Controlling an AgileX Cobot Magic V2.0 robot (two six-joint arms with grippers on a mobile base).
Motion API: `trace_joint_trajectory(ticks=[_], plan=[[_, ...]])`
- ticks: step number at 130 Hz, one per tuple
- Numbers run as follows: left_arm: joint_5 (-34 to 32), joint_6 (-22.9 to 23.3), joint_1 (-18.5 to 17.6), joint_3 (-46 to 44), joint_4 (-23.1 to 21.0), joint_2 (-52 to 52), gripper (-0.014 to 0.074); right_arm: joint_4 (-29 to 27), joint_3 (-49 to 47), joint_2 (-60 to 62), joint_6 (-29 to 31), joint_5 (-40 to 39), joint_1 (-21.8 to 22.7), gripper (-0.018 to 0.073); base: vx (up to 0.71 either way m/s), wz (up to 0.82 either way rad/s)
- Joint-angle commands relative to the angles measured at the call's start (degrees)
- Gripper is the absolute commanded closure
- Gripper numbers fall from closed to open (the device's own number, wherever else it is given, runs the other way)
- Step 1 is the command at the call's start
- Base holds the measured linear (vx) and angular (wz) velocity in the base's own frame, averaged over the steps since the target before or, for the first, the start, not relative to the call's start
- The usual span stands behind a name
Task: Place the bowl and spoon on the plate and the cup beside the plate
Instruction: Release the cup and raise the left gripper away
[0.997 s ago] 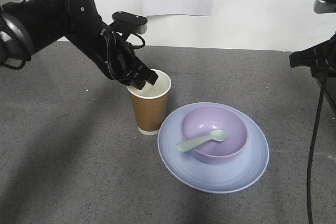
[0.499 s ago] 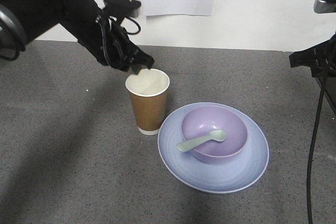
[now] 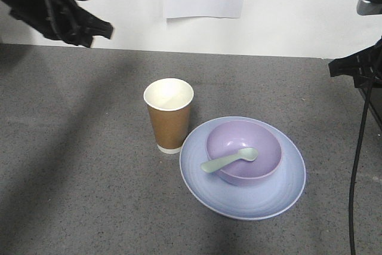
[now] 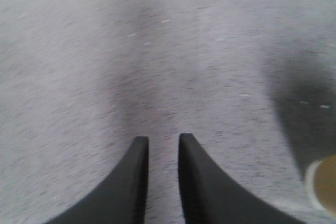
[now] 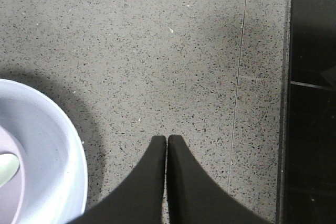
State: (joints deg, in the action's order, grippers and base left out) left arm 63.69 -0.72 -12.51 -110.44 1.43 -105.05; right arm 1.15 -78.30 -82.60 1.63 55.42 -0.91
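Near the worktop's middle, the paper cup (image 3: 169, 114) stands just beside the plate (image 3: 197, 180), which carries the bowl (image 3: 262, 141) and spoon (image 3: 229, 159). The left gripper (image 4: 163, 145), slightly parted and empty, hangs above the far left corner; the right gripper (image 5: 167, 142) is closed on nothing. The arrangement looks complete; only parking the arms seems left.

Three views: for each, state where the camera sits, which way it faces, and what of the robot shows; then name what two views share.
Front view: sits above the table, facing down across it to the wall; shows cup, plate, bowl, spoon, left arm top left, right arm at the right edge.
Left wrist view: behind the left gripper, facing the table; jaws slightly apart, image blurred.
Right wrist view: behind the right gripper, facing straight down; jaws together.
Shared: plate and bowl appear in front and right wrist views.
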Motion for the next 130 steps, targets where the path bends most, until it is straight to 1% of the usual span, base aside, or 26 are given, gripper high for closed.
trace_joint_trajectory(ticks=[1,4,7,13,41,61,130], plan=[[-2.55,0.72,2.17,-0.19,-0.60,4.51,0.0545,0.47,-1.80,2.04,-0.14,-2.49,0.31,0.0565,0.00,0.00],[-2.63,0.72,2.32,-0.02,-0.60,4.58,0.0551,0.47,-1.80,2.04,-0.14,-2.49,0.31,0.0565,0.00,0.00],[-2.77,0.72,2.93,0.72,-0.65,4.93,0.0579,0.47,-1.80,2.04,-0.14,-2.49,0.31,0.0565,0.00,0.00],[-2.98,0.72,3.55,1.62,-0.65,5.17,0.0606,0.47,-1.80,2.04,-0.14,-2.49,0.31,0.0565,0.00,0.00],[-4.57,0.72,3.81,2.93,-0.64,5.40,0.0605,0.47,-1.80,2.04,-0.14,-2.49,0.31,0.0565,0.00,0.00],[-3.03,0.72,3.67,2.93,-0.64,5.47,0.0605,0.47,-1.80,2.04,-0.14,-2.49,0.31,0.0565,0.00,0.00],[-3.01,0.72,3.67,2.93,-0.64,5.47,0.0604,0.47,-1.80,2.04,-0.14,-2.49,0.31,0.0565,0.00,0.00]])
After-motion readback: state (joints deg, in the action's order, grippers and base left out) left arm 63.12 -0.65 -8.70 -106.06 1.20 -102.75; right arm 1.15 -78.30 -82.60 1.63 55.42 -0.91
